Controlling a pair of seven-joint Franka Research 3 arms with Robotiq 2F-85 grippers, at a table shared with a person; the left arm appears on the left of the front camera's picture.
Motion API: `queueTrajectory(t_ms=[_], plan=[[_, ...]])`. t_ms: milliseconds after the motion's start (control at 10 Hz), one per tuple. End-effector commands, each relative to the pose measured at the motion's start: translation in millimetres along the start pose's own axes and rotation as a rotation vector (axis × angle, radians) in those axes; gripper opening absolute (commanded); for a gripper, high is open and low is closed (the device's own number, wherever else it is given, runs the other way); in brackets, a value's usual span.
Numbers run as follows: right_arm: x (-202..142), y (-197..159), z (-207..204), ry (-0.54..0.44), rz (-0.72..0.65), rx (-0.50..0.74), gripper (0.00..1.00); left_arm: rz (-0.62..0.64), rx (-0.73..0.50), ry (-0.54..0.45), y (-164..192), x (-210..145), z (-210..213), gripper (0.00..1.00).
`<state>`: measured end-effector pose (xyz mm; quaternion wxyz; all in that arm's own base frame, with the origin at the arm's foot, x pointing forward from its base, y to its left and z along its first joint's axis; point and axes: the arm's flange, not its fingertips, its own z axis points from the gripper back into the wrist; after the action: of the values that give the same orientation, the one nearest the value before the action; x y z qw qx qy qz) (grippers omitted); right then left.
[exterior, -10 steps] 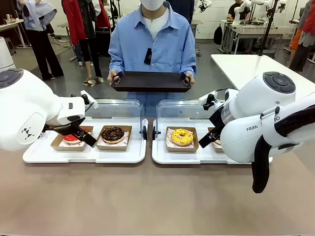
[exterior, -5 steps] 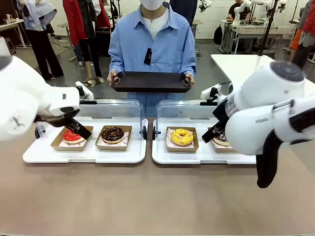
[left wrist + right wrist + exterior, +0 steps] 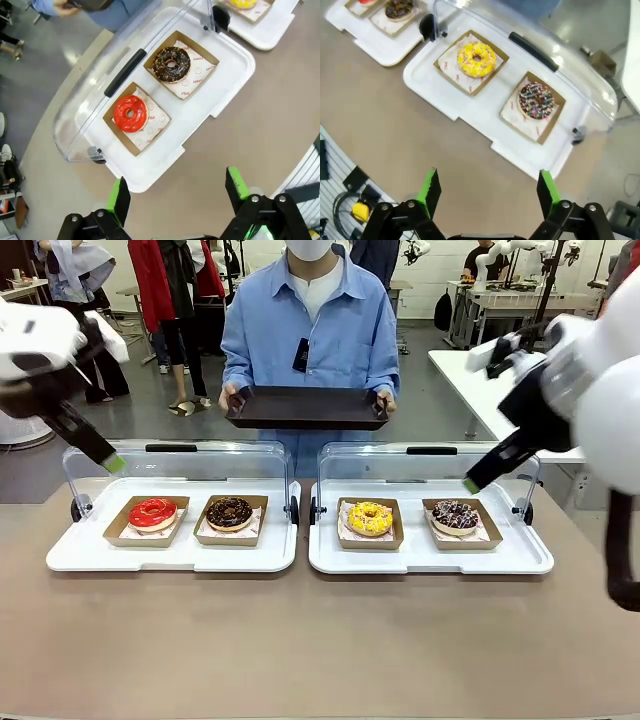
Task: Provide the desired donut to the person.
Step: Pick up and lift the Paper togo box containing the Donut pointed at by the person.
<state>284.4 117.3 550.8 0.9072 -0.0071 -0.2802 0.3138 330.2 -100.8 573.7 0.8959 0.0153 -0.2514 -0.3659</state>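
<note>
Four ring donuts lie in a left-to-right row on the worktop, a matte tan surface; being round, they have no long axis and point nowhere, each flat with its hole facing up. From the left: a glossy red donut; a chocolate donut with pale flecks; a yellow donut with a crumbly topping; a sprinkled donut with dark icing and coloured strands. Each rests on printed paper in its own shallow brown card box (squarish, its edges square to the worktop). The two on the left share the left white tray and the two on the right the right white tray; both trays are smooth plastic with rounded corners, side by side and just apart. Behind each tray a clear domed lid stands tipped up at the far side, with a black bar handle along its top.

Beyond the lids the person holds a black tray in both hands, level, its long axis running left to right.

The left gripper hangs well above the left end of the left white tray, released, its green-padded fingers spread wide with nothing between them; the right gripper hangs well above the right white tray, likewise released and empty. Which donut is wanted cannot be told.
</note>
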Motion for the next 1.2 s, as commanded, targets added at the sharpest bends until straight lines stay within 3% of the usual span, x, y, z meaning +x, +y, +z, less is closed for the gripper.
queueTrajectory(t_ms=[0, 100, 600, 700, 800, 900, 1100], plan=[[-16, 1, 19, 0.002, 0.04, -0.075, 1.0, -0.024, 0.029, -0.012, -2, -3, 0, 1.0], [0, 0, 0, 0.0, 0.0, 0.0, 1.0, 0.0, 0.0, 0.0, 0, 0, 0, 1.0], [0, 0, 0, 0.0, 0.0, 0.0, 1.0, -0.004, -0.004, 0.008, -1, 0, 2, 1.0], [-3, 0, 2, 0.016, 0.012, -0.012, 1.0, -0.048, -0.186, -0.011, 17, -9, 5, 1.0], [-18, -28, 2, -0.026, 0.156, 0.234, 1.0, -0.09, -0.411, -0.1, 42, -22, 7, 1.0], [-31, -49, 1, -0.08, 0.221, 0.42, 1.0, -0.115, -0.492, -0.137, 53, -29, 9, 1.0], [-56, -80, -2, -0.143, 0.291, 0.562, 1.0, -0.129, -0.683, -0.262, 90, -57, 13, 1.0]])
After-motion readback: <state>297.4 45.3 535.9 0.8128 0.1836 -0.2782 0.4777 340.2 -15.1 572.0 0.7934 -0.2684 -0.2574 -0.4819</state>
